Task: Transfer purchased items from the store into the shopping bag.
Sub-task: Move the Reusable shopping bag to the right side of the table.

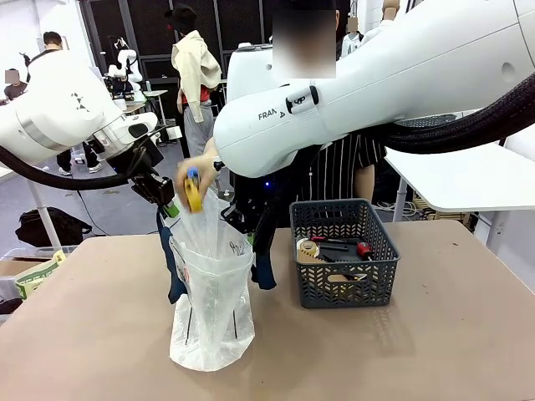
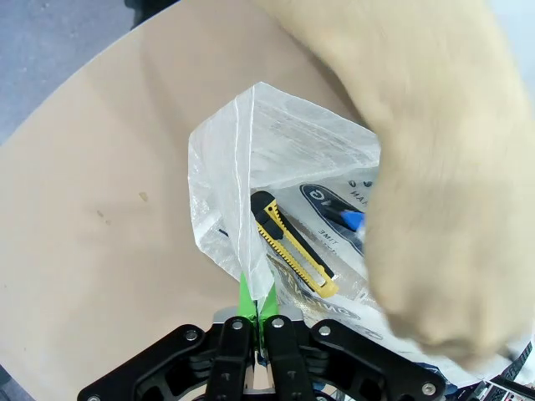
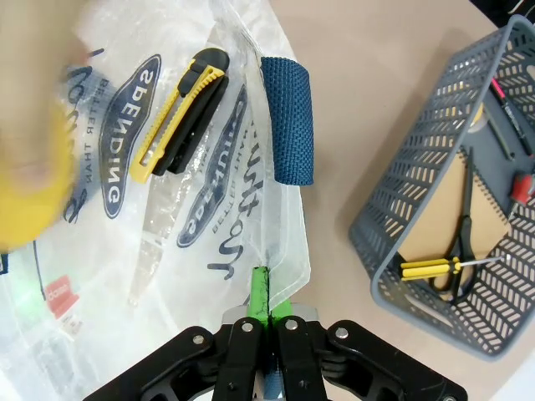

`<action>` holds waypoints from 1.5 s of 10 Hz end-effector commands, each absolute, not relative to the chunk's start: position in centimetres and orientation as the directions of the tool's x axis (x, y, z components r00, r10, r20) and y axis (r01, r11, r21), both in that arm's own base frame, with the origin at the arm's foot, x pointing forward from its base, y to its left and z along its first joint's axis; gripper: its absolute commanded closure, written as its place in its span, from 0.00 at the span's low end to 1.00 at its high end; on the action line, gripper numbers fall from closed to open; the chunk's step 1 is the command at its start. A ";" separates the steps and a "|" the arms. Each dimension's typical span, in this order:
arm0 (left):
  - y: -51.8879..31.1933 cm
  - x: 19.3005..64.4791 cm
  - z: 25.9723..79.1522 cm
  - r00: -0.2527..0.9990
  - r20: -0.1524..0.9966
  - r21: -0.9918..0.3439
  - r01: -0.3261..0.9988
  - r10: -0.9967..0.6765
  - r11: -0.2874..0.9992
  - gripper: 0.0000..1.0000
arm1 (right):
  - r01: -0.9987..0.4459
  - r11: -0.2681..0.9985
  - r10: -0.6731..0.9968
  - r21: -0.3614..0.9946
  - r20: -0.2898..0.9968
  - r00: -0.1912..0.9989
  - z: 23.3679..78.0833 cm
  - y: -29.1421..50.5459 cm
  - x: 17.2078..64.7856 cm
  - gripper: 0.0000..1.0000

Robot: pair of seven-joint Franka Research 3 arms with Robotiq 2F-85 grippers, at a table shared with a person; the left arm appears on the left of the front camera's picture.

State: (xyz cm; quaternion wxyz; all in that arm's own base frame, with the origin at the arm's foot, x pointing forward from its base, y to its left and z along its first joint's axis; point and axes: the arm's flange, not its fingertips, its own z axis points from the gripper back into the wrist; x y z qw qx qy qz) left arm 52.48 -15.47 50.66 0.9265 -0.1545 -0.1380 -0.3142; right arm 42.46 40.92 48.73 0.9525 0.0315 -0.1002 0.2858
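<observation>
Front view: left claw [image 1: 170, 209] and right claw [image 3: 262, 294] each pinch tight on the bag [image 1: 213, 292] rim. The bag stands upright on the worktop [image 1: 92, 334] beside the basket [image 1: 343, 280]. Hold its mouth wide and steady while the hand [image 2: 435, 167] lowers its yellow item [image 1: 193, 196].

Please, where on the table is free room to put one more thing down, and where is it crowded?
Free: the bare table in front of and right of the basket, and the stretch left of the shopping bag. Crowded: the bag's mouth, where the left end effector and right end effector pinch the rim and the person's hand holds a yellow item.
</observation>
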 end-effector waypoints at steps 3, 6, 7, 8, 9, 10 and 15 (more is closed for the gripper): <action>-15.3 52.5 50.8 0.760 0.361 -0.193 0.628 -0.541 0.753 1.00 | -0.552 0.834 0.539 0.003 0.211 0.816 48.8 40.9 42.4 1.00; -15.3 52.5 50.8 0.760 0.361 -0.193 0.628 -0.541 0.753 1.00 | -0.552 0.834 0.539 0.003 0.211 0.816 48.8 40.9 42.4 1.00; -15.3 52.5 50.8 0.760 0.361 -0.193 0.628 -0.541 0.753 1.00 | -0.552 0.834 0.539 0.003 0.211 0.816 48.8 40.9 42.4 1.00; -15.3 52.5 50.8 0.760 0.361 -0.193 0.628 -0.541 0.753 1.00 | -0.552 0.834 0.539 0.003 0.211 0.816 48.8 40.9 42.4 1.00; -15.3 52.5 50.8 0.760 0.361 -0.193 0.628 -0.541 0.753 1.00 | -0.552 0.834 0.539 0.003 0.211 0.816 48.8 40.9 42.4 1.00; -15.3 52.5 50.8 0.760 0.361 -0.193 0.628 -0.541 0.753 1.00 | -0.552 0.834 0.539 0.003 0.211 0.816 48.8 40.9 42.4 1.00; -15.3 52.5 50.8 0.760 0.361 -0.193 0.628 -0.541 0.753 1.00 | -0.552 0.834 0.539 0.003 0.211 0.816 48.8 40.9 42.4 1.00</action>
